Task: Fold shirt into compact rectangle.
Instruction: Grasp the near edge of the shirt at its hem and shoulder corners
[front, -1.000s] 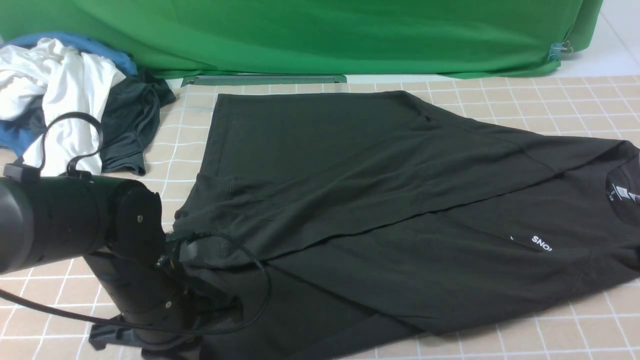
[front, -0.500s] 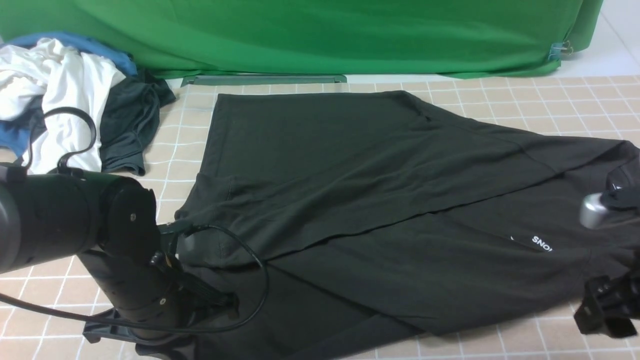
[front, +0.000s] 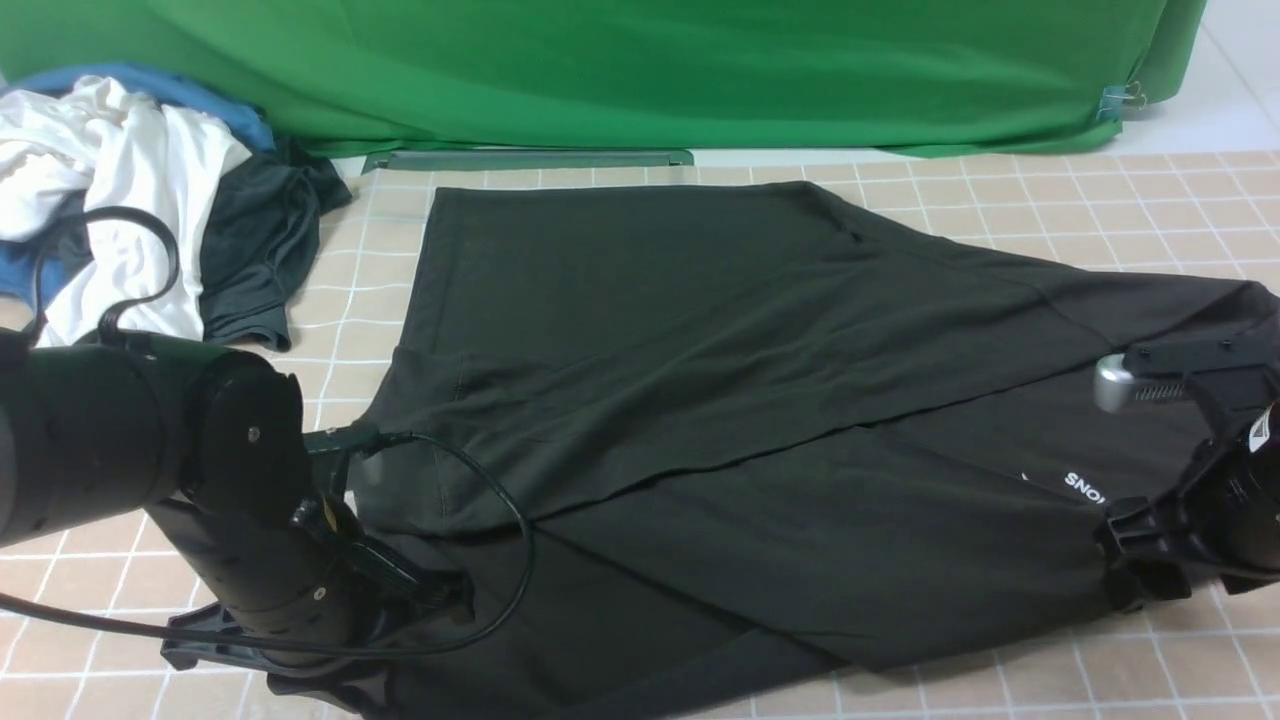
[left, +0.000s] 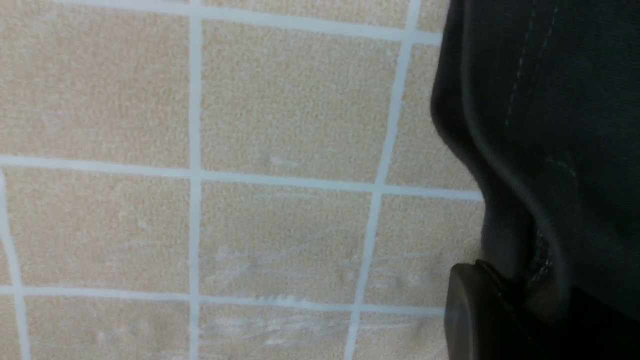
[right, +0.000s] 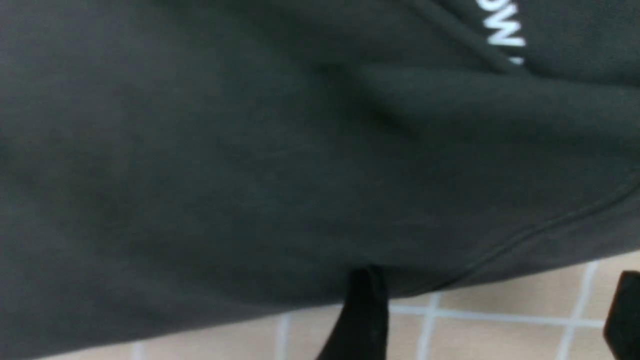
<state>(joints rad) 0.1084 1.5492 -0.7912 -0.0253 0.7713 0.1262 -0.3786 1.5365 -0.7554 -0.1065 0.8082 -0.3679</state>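
Observation:
The black shirt lies spread over the checked table, its far side folded over the middle. A bit of white chest print shows near its right end. My left gripper is low at the shirt's near left corner. In the left wrist view it is shut on the stitched hem, with a dark finger beside the pinched cloth. My right gripper hangs over the shirt's near right edge. Its jaws are open with the shirt's edge between them.
A heap of white, blue and dark grey clothes sits at the back left. A green backdrop closes off the far side, with a metal bar at its foot. The beige checked table cover shows around the shirt.
My right arm has come in from the right and now hangs over the shirt's near right edge, jaws open. My left arm has barely moved, still holding the hem.

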